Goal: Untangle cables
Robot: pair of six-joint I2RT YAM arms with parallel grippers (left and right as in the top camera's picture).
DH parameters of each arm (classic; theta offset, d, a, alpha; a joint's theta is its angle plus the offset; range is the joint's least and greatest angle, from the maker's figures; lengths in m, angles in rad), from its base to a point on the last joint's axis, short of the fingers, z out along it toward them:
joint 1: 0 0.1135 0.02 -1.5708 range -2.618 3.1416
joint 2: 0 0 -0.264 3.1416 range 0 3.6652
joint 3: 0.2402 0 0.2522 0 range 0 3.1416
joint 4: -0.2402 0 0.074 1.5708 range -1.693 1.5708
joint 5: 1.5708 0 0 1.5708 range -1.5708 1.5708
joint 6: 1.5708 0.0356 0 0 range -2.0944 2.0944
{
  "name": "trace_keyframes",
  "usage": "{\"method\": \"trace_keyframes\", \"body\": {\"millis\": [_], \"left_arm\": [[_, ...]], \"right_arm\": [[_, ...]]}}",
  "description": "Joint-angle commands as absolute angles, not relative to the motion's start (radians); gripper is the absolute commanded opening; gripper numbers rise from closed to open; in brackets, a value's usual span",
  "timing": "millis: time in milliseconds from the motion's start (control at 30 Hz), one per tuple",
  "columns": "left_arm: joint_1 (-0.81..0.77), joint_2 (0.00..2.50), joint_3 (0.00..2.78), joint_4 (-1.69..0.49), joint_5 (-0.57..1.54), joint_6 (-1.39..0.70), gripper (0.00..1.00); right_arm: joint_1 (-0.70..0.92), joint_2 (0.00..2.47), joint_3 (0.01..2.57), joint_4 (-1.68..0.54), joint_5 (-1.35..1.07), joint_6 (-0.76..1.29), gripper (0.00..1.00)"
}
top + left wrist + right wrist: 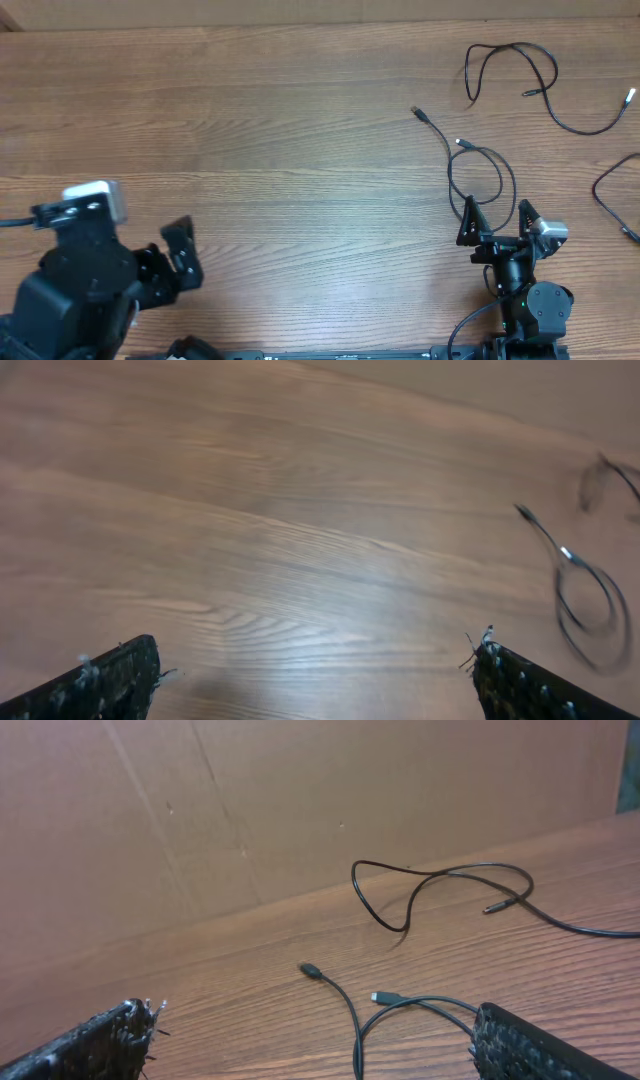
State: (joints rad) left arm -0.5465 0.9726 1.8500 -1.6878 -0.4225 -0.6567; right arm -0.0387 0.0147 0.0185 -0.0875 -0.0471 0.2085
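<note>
The right claw (497, 222) stands wide open, fingers spread, holding nothing. Just ahead of it on the wooden table (300, 150) lies the nearest cable (350, 1005), curled in a loop whose near end reaches up to the gap between the fingers (whether it touches them I cannot tell). Its two small plugs (311, 970) point away from the claw, slightly to its left.

Farther ahead of the right claw, close to the brown wall (300, 800), a second cable (440, 872) lies in loose open curves. One end carries a silver tip (630, 97), off to the claw's right. A third cable (597, 188) bends at the table's edge to the right of the claw, partly out of frame. The three cables lie apart, none crossing another.

The left claw (183, 252) sits well to the left of the right claw, also open and empty, over bare wood with no cable near it.
</note>
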Motion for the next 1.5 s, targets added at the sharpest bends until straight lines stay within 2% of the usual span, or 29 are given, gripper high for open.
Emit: {"method": "trace_keyframes", "body": {"millis": [0,200,700,1033,1467], "left_arm": [[-0.432,0.946,1.847,-1.689,-0.421,-0.677,1.0],[-0.263,0.839,1.847,-1.689,-0.421,-0.677,1.0],[-0.082,0.358,1.848,-1.689,-0.421,-0.677,1.0],[-0.057,0.14,1.848,-1.689,-0.421,-0.677,1.0],[0.014,0.043,1.849,-1.689,-0.421,-0.677,1.0]], "right_arm": [[-0.041,0.011,0.008,-0.081,-0.039,0.213,1.0],[-0.041,0.011,0.008,-0.081,-0.038,0.213,1.0],[-0.041,0.011,0.008,-0.081,-0.038,0.213,1.0],[-0.041,0.011,0.008,-0.081,-0.038,0.213,1.0],[-0.041,0.011,0.008,-0.081,-0.038,0.213,1.0]]}}
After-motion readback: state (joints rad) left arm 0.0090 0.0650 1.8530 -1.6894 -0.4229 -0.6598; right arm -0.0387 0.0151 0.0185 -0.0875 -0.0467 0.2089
